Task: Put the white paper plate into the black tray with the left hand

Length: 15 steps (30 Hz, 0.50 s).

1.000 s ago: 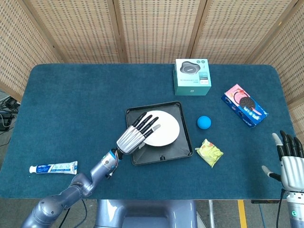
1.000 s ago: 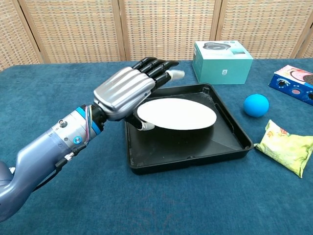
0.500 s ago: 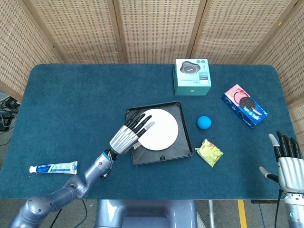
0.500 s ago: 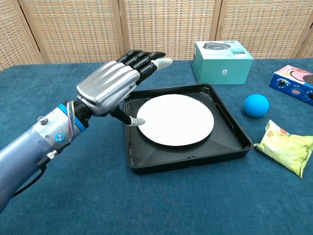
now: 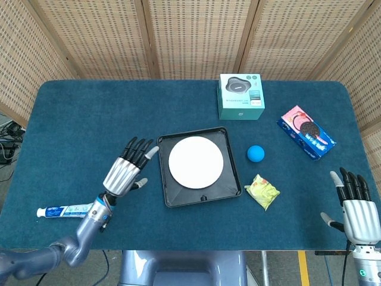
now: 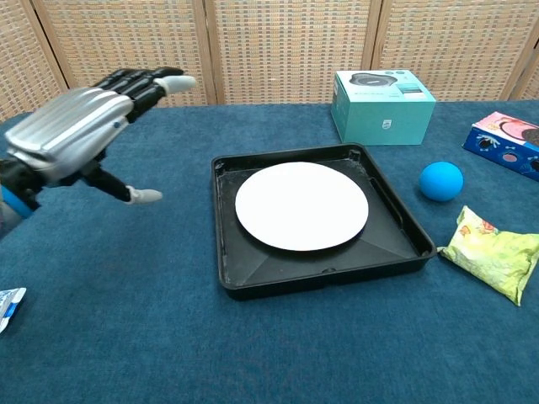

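Left hand [image 5: 126, 171] spread, empty, above blue-carpeted table [image 5: 83, 125]; black tray [image 5: 168, 197] beside it; wicker screens [image 5: 190, 36] beyond.

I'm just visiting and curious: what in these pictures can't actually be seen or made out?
- Right hand: missing from the chest view; in the head view the bottom edge cuts off its arm.
- Toothpaste tube: the chest view's left edge cuts it off; its print is too small to read in the head view.
- Cookie box: the chest view's right edge cuts it off.
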{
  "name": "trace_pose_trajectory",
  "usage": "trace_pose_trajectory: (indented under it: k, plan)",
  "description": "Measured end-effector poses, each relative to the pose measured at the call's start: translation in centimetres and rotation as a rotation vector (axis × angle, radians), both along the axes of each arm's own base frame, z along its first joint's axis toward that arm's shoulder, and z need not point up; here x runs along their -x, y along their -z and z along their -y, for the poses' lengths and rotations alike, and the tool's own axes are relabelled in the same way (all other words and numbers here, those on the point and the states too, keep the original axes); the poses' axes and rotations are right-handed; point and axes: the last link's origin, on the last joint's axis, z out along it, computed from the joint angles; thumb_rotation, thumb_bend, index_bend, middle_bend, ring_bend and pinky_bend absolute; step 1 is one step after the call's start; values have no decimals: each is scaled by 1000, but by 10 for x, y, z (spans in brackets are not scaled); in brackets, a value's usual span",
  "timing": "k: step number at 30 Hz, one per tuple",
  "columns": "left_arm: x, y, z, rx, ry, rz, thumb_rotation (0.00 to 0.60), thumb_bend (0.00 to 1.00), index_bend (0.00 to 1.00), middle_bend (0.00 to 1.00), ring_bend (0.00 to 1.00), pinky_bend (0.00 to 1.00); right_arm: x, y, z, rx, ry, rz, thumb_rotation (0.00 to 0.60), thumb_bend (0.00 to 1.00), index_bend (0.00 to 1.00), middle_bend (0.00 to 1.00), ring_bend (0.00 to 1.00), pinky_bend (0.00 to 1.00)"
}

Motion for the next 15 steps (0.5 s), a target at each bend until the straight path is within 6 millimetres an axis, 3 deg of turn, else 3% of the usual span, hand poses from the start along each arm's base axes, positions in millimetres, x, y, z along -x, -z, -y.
trace_pose_trajectory:
  k: [8,15]
  plan:
    - [67,-75,47,-19,-297,-77,600,0,0,0,0,0,-7,5,-3,-31,-14,-25,600,152,27,0,0,0]
    - [101,-101,82,-49,-427,-28,600,0,0,0,0,0,-12,10,-4,-49,-27,-26,600,152,24,0,0,0]
